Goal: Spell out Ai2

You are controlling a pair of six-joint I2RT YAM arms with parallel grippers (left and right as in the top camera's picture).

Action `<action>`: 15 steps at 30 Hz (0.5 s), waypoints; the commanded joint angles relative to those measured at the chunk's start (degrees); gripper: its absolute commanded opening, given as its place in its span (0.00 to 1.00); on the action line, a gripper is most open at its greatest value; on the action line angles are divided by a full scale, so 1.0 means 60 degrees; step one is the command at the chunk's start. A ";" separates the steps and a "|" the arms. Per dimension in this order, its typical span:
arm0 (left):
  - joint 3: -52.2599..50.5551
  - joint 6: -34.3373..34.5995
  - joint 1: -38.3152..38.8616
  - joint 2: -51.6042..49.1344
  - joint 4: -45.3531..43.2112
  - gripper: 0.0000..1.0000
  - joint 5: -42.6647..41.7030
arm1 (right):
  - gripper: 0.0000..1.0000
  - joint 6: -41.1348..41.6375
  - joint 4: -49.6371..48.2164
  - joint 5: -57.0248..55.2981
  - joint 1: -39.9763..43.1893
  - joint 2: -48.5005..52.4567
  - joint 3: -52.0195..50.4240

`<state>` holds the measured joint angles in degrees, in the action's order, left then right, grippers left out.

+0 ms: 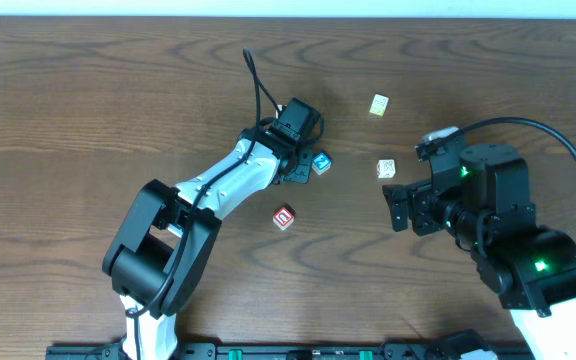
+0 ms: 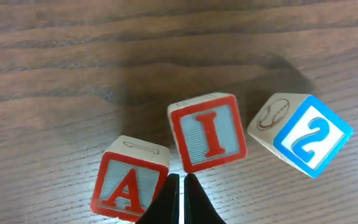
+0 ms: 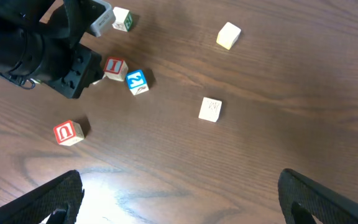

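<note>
The left gripper (image 2: 181,200) is seen with its fingertips pressed together and nothing held between them. It is poised just in front of the gap between the A block (image 2: 129,184) and the I block (image 2: 209,134). To the right of the I, a little apart from it, the 2 block (image 2: 304,140) is found. All three rest on the wooden table (image 2: 55,74). The right gripper (image 3: 182,193) is spread wide and empty, well apart from the row, with a red-lettered block (image 3: 69,132), two pale blocks (image 3: 211,109) (image 3: 228,35) and a green-lettered block (image 3: 122,18) scattered around.

The word appears to be laid out, though not tidily. A risk is judged in any further nudge with the closed tips: being aimed at the seam, they could wedge A and I apart or spin either block. The arm's body sits low over the row in the overhead view, so the blocks could also be clipped when it is lifted.

Being cubes, the blocks have no long axis of their own; the row's axis runs left to right in the left wrist view, with A set lower than I. All letters face up. I is turned slightly, and 2 is rotated markedly, so that a side face with a drawing is shown.
</note>
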<state>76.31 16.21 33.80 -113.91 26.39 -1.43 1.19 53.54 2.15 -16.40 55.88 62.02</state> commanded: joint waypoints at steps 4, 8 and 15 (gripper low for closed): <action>-0.0080 -0.0171 -0.0022 -0.0040 -0.0106 0.06 0.0495 | 0.99 -0.0106 0.0007 0.0044 0.0047 -0.0007 0.0007; -0.0080 -0.0171 -0.0022 -0.0040 -0.0178 0.06 0.0492 | 0.99 -0.0106 0.0007 0.0044 0.0047 -0.0007 0.0007; 0.0138 -0.0171 -0.0022 0.0171 -0.0095 0.06 0.0492 | 0.99 -0.0106 0.0007 0.0044 0.0047 -0.0007 0.0007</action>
<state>76.31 16.19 33.80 -113.91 25.45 0.43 1.19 53.54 2.15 -16.40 55.88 62.02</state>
